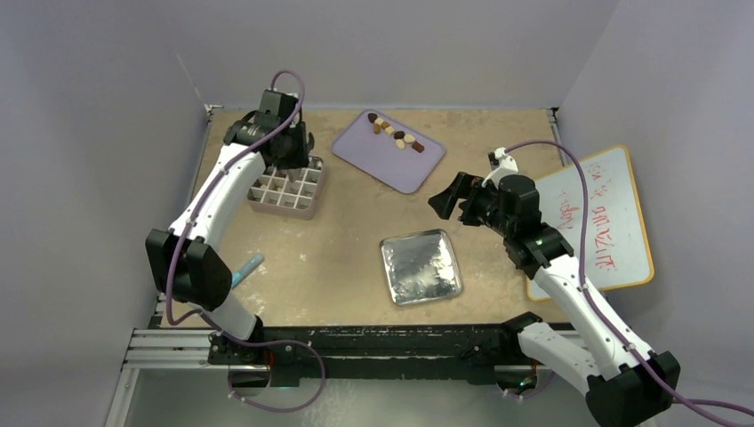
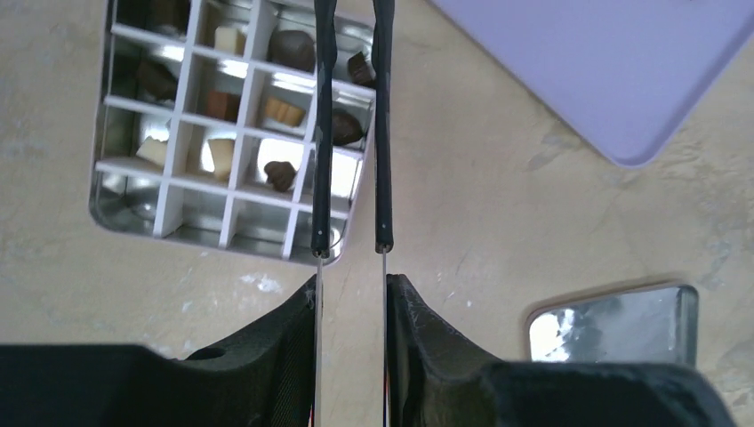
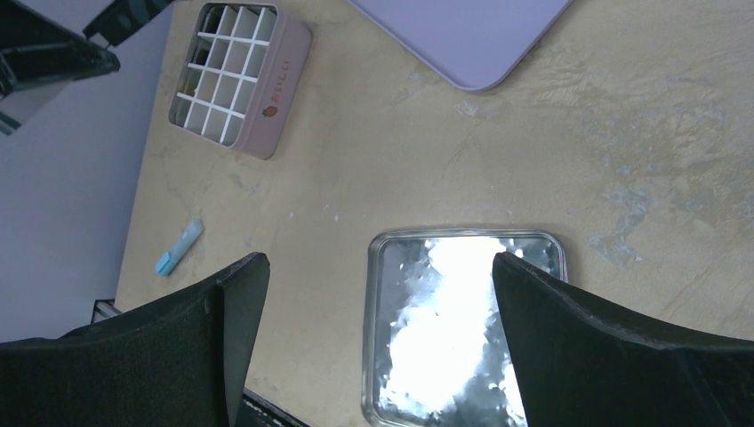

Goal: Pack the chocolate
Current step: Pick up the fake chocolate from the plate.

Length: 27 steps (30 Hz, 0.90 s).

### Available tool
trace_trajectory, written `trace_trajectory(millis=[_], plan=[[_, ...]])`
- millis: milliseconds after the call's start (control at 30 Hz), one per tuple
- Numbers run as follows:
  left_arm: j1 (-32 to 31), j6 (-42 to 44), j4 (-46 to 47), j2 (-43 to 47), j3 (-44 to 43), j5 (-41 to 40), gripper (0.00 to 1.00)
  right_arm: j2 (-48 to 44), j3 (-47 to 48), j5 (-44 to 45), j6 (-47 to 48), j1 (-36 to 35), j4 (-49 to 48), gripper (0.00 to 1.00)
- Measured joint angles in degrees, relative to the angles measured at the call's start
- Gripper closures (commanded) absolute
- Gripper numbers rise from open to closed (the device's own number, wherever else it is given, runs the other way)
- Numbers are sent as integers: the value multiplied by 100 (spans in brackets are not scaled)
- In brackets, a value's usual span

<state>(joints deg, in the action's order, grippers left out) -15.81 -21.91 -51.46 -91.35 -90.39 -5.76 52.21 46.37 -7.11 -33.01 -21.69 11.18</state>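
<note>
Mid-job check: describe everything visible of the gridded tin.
The tin is square, pink outside with a small logo on one wall, shiny metal inside, lid off. A white divider grid makes square cells; several hold chocolate pieces, one edge row looks empty. It sits flat at the far left of the table. The black tweezers in the left gripper reach over one edge; contact unclear.

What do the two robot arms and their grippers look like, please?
Both the left arm and right arm have white curved link shells and black joint housings. A purple cable loops along each. The left gripper and right gripper have matte black, wedge-shaped fingers.
</note>
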Motion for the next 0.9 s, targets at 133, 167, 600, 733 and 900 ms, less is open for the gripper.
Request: trace_trajectory(millis=[133,167,600,733,900], plan=[[-70,59,201,-479,-555,170,73,-9,0,2,0,0,0,3],[-111,68,302,-658,-704,243,73,-13,0,4,0,0,0,3],[-664,173,1495,-3021,-1878,710,71,-22,0,111,4,-2,4,3],[-802,210,1698,-3611,-2433,761,71,-24,0,175,17,0,11,3],[-890,302,2035,-3989,-2767,750,69,-24,0,214,52,0,15,3]])
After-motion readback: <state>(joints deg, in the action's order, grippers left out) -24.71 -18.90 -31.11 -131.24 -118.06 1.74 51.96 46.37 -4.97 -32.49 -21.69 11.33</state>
